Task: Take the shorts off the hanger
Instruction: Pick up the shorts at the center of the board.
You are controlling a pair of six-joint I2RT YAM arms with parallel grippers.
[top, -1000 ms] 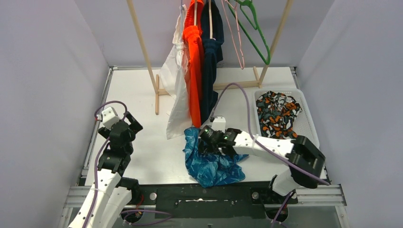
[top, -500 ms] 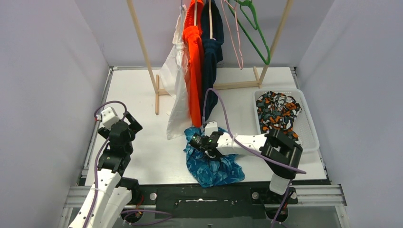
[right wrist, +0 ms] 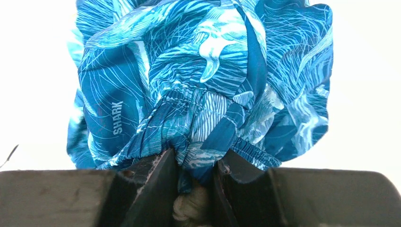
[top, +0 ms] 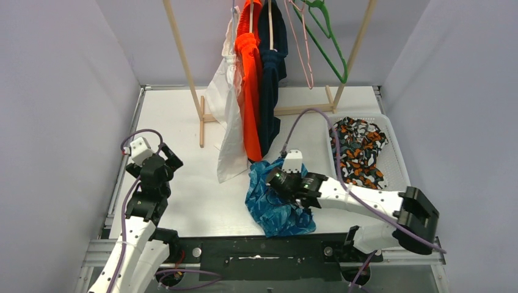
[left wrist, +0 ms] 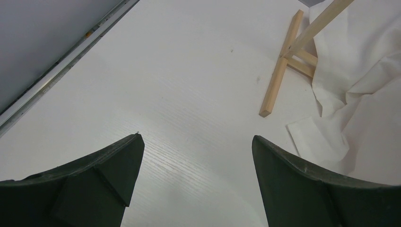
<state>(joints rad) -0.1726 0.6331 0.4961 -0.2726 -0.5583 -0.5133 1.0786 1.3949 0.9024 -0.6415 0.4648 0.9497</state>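
The right gripper (right wrist: pixel 196 165) pinches the gathered waistband of the blue shorts (right wrist: pixel 198 85), jaws pressed close on the cloth. Only the right wrist view shows this bite and the word SHARK printed on the fabric. From above, the blue shorts lie bunched on the white counter (top: pixel 177 122) near its front edge, with the gripper at the heap's 12 o'clock side.

The left gripper (left wrist: pixel 196 146) hangs spread wide over bare counter and holds nothing. Its wrist view shows the wooden rack (left wrist: pixel 279 80) foot at 1 o'clock and the hem of the white shorts (left wrist: pixel 350 71) resting on the counter beside it.

Pale grey walls close the counter in on three sides. At 12 o'clock from the blue heap, the white shorts, orange shorts (top: pixel 249 91) and navy shorts (top: pixel 272 79) hang side by side from the rack, their hems just beside the right gripper. A pink hanger (top: pixel 303 49) and a green hanger (top: pixel 330 43) hang bare at 1 o'clock. At 3 o'clock, the camouflage shorts (top: pixel 357 149) lie in a white basket (top: pixel 397 152). The right arm's purple cable (top: pixel 317 116) arcs between the hanging shorts and the basket.
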